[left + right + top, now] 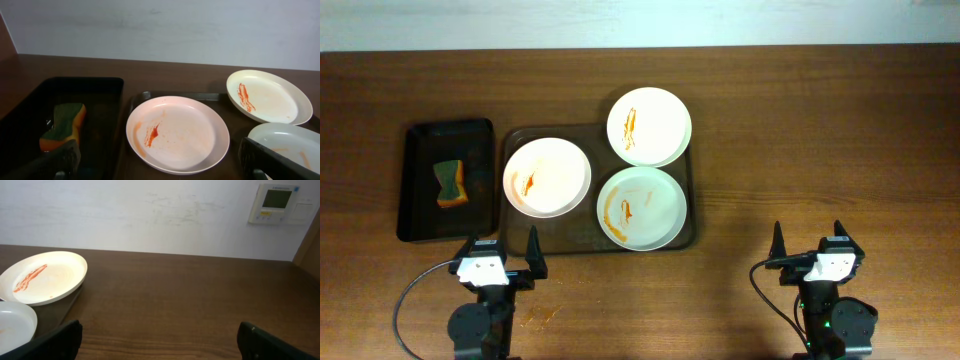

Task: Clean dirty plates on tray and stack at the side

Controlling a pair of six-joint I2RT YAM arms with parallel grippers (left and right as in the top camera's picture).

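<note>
Three dirty plates with orange smears lie on a dark brown tray (582,236): a pinkish plate (547,176) at the left, a cream plate (649,126) overhanging the tray's back right corner, a pale green plate (641,207) at the front right. A green and orange sponge (450,183) lies in a black tray (420,225) at the left. My left gripper (503,246) is open and empty at the table's front, just before the brown tray. My right gripper (809,239) is open and empty at the front right. The left wrist view shows the pinkish plate (177,132) and sponge (64,125).
A faint orange smear (542,315) marks the wooden table (820,130) beside the left arm. The cream plate (42,276) shows at the left of the right wrist view, with a wall thermostat (278,203) behind.
</note>
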